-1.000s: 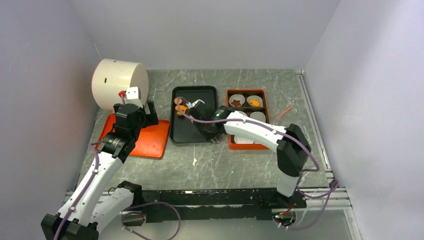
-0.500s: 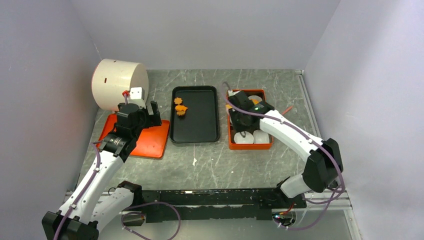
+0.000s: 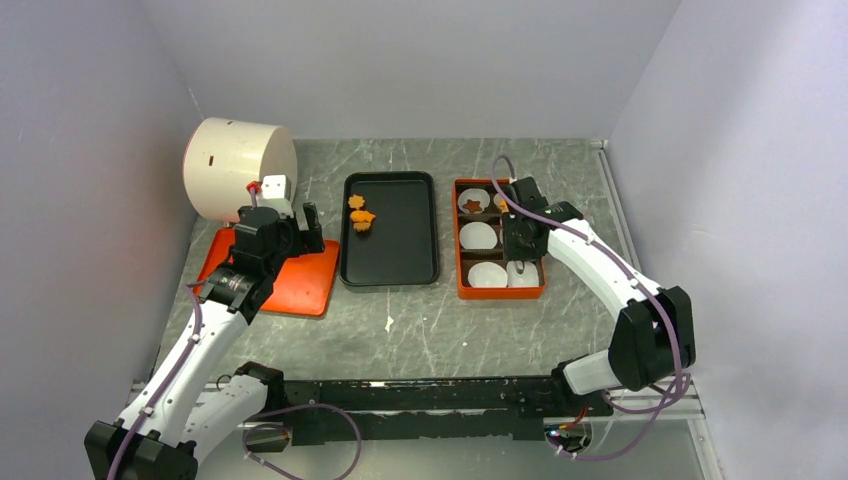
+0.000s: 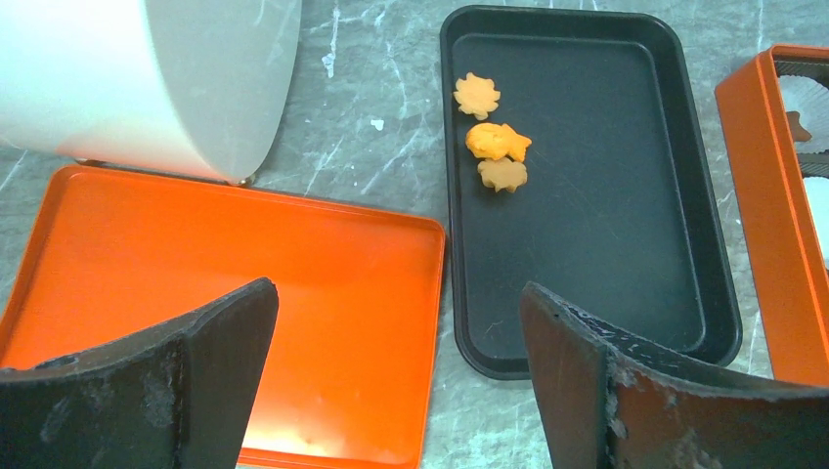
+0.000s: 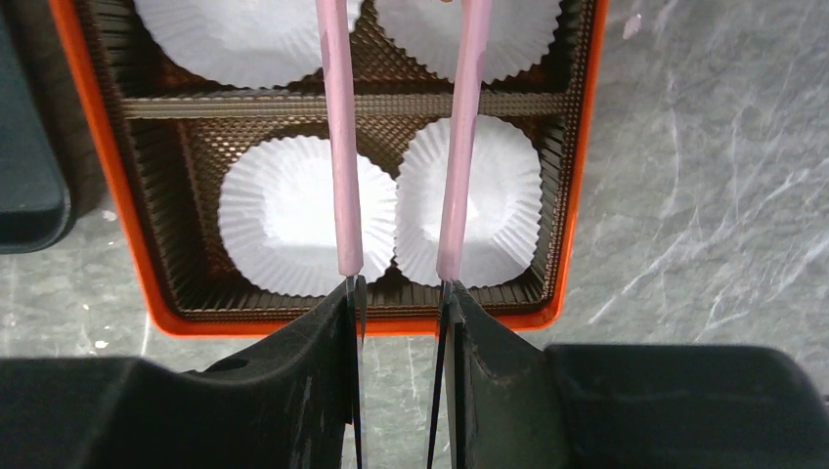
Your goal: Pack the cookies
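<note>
Three orange cookies (image 3: 359, 212) lie at the far left of the black tray (image 3: 395, 255); the left wrist view shows them too (image 4: 497, 144). A dark brown star cookie (image 3: 470, 205) sits in a far cup of the orange box (image 3: 459, 262). My right gripper (image 3: 513, 220) is over the box, shut on pink tweezers (image 5: 337, 147) that reach over the white paper cups (image 5: 293, 215). The tweezer tips are out of view. My left gripper (image 4: 396, 293) is open and empty above the orange lid (image 4: 196, 254).
A big white cylinder (image 3: 235, 165) lies on its side at the far left, behind the orange lid (image 3: 305, 280). A thin pink stick (image 3: 568, 225) lies on the table right of the box. Grey walls close in on both sides.
My right arm swung with the tweezers from the cookies on the black tray over to the orange box, then to its right half. The left arm barely moved.
</note>
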